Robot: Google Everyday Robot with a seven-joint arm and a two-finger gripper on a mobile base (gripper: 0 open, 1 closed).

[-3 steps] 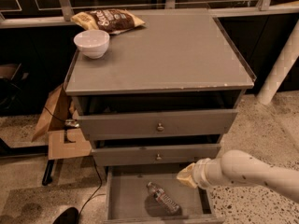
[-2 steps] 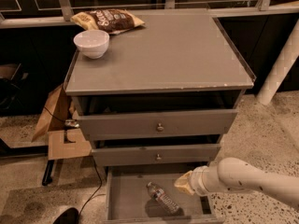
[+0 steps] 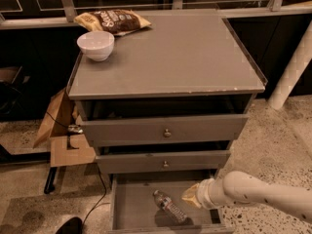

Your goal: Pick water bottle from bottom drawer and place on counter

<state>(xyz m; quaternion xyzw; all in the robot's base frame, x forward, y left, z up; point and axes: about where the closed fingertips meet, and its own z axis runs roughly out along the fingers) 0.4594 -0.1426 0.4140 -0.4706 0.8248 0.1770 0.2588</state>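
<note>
The water bottle [image 3: 169, 206] lies on its side in the open bottom drawer [image 3: 134, 206], cap toward the back left. The gripper [image 3: 192, 196], a yellowish tip on my white arm [image 3: 253, 194], hovers over the drawer's right half, just right of the bottle and slightly above it, with nothing seen in it. The arm comes in from the lower right. The counter [image 3: 180, 52] is the grey top of the cabinet, well above the gripper.
A white bowl [image 3: 96, 44] and a chip bag [image 3: 112, 21] sit at the counter's back left. The two upper drawers [image 3: 165, 129] stand slightly pulled out above the bottom one. A cardboard box [image 3: 61, 130] and a cable lie left of the cabinet. A white post [image 3: 292, 67] stands at right.
The arm has moved left and lower into the bottom drawer, bringing the gripper closer to the bottle. The bottle has not moved.
</note>
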